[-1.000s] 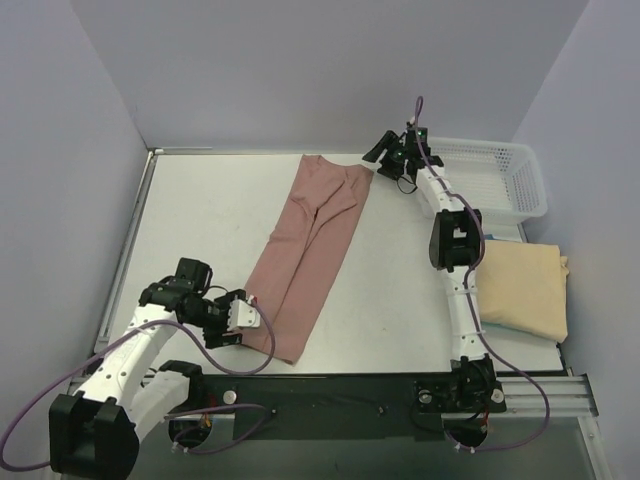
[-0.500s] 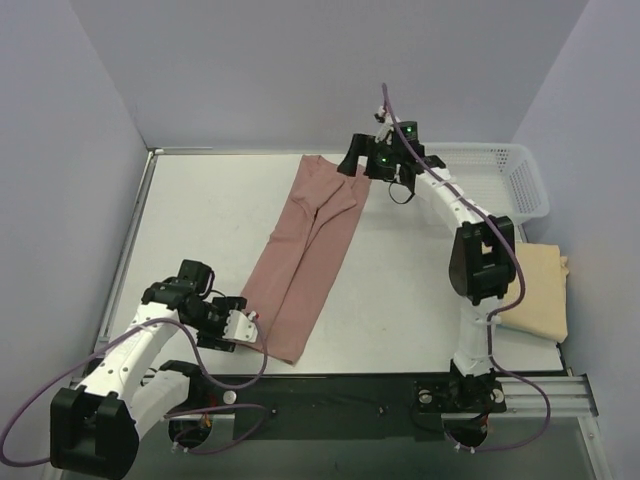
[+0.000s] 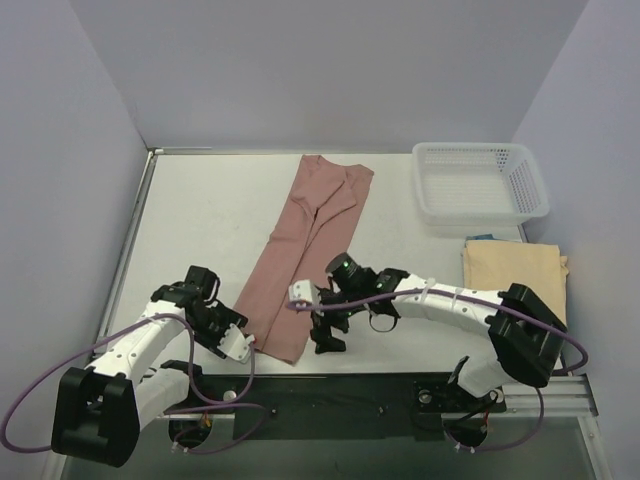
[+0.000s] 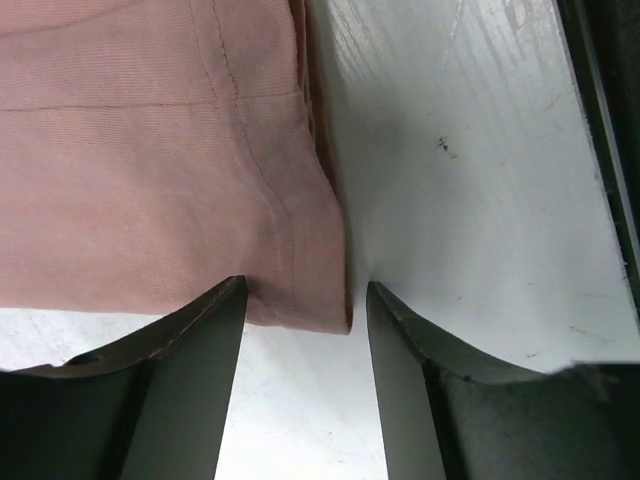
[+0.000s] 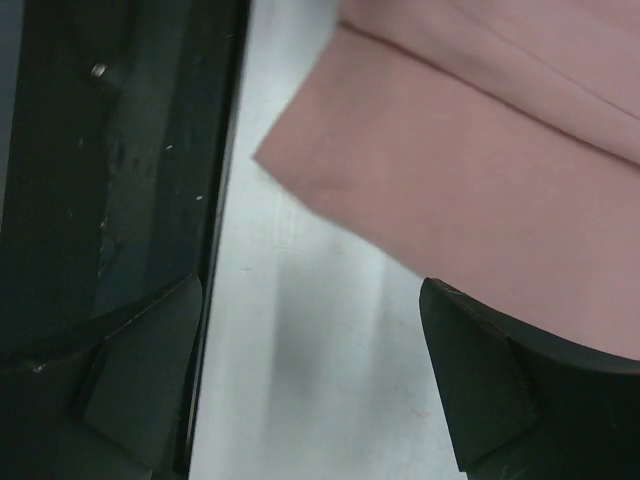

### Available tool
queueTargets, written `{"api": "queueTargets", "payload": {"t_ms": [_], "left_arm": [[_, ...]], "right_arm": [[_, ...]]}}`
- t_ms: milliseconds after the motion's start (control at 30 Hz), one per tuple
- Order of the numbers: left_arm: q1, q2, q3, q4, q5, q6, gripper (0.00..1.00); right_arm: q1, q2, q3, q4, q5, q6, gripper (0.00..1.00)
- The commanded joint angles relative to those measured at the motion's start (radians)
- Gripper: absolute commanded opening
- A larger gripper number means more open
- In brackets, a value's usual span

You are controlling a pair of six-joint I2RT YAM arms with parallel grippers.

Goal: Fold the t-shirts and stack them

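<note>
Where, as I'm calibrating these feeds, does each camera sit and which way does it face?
Top external: high behind the bases, looking down on table, both whole arms, pink shirt, tan shirt, basket.
Left wrist: on the left arm, looking down past the open left gripper at the pink shirt's hem corner.
Right wrist: on the right arm, looking down past the open right gripper at another shirt corner and the dark table edge.
Shared: all three show the pink shirt's near end.

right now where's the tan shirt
Top view: the tan shirt lies folded at far right, just nearer than the basket, beside the right arm.
</note>
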Motion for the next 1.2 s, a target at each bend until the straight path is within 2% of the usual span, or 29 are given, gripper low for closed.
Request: {"api": "queueTargets", "payload": {"t_ms": [0,133,233,267,400,433,467,500,533,567,600,633,667,800,867,967,1167], "left_arm": [[-0.020,0.008,-0.024,0.076,0.010,0.068,0.58],[-0.039,0.002,-0.042,0.072,-0.012,0.070,0.44],[-0.045,-0.005,-0.044,0.061,-0.010,0.052,0.23],[-0.046,-0.008,-0.045,0.059,-0.009,0.048,0.19],[-0.048,-0.031,-0.047,0.053,-0.003,0.013,0.05],[-0.049,-0.036,-0.047,0.050,0.004,-0.005,0.01],[-0.049,-0.045,-0.046,0.049,0.008,-0.016,0.00],[-0.049,-0.061,-0.044,0.035,0.017,-0.034,0.00],[-0.051,-0.068,-0.041,0.021,0.022,-0.045,0.00],[-0.052,-0.084,-0.038,-0.009,0.033,-0.062,0.00],[-0.052,-0.093,-0.027,-0.028,0.036,-0.067,0.00],[-0.055,-0.116,-0.024,-0.055,0.048,-0.092,0.00],[-0.057,-0.127,-0.012,-0.059,0.051,-0.115,0.00],[-0.066,-0.150,0.077,0.004,0.109,-0.315,0.00],[-0.078,-0.104,0.155,0.054,0.131,-0.433,0.00],[-0.094,0.048,0.340,0.078,0.133,-0.594,0.00],[-0.115,0.324,0.653,0.090,0.096,-0.735,0.00]], "right_arm": [[0.130,-0.021,-0.045,0.089,0.063,-0.174,0.83],[0.230,0.084,-0.028,0.168,0.149,-0.192,0.82],[0.278,0.145,-0.007,0.197,0.172,-0.197,0.79],[0.284,0.174,0.004,0.194,0.172,-0.214,0.79],[0.313,0.262,0.021,0.185,0.195,-0.241,0.73],[0.319,0.276,0.019,0.197,0.198,-0.238,0.68],[0.318,0.294,0.021,0.203,0.197,-0.226,0.64],[0.319,0.300,0.019,0.208,0.198,-0.222,0.50],[0.319,0.299,0.018,0.208,0.203,-0.211,0.42],[0.319,0.296,0.009,0.211,0.207,-0.197,0.25],[0.319,0.280,0.003,0.208,0.213,-0.195,0.18],[0.321,0.268,-0.007,0.194,0.216,-0.188,0.07],[0.319,0.248,-0.011,0.176,0.223,-0.183,0.02],[0.306,0.138,-0.048,0.172,0.233,-0.085,0.00],[0.243,0.092,-0.053,0.171,0.256,0.011,0.00],[0.119,0.032,-0.034,0.180,0.191,0.212,0.00],[-0.101,0.015,-0.016,0.252,0.149,0.332,0.00]]}}
